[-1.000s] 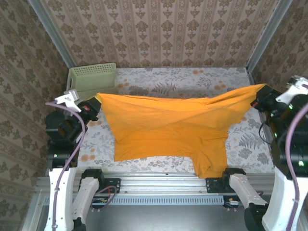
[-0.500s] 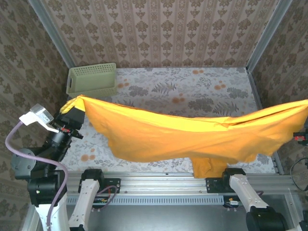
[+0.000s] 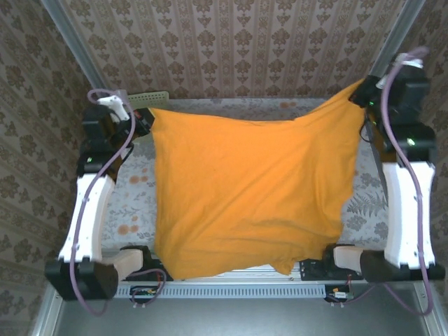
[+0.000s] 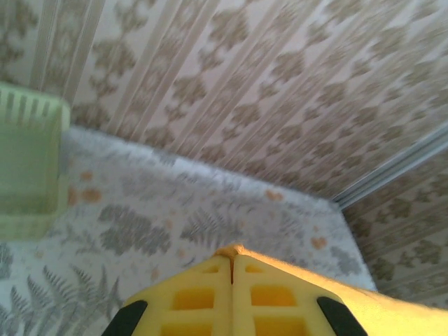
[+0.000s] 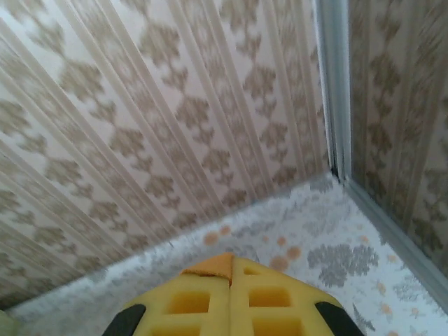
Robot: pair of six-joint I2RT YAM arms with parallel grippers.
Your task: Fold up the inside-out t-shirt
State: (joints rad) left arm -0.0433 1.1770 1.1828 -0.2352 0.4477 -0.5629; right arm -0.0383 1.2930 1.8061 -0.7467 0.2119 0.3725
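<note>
Orange t-shirt (image 3: 245, 189) partly hides the green basket (image 3: 150, 98).

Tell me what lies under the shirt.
The floral table shows on both sides of the shirt. Its middle is covered, so anything lying there cannot be seen. The shirt's near hem also overlaps the rail.

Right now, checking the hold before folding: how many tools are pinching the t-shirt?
2. The left tool pinches the t-shirt at its far-left corner, beside the green basket; the right tool pinches its far-right corner.
</note>
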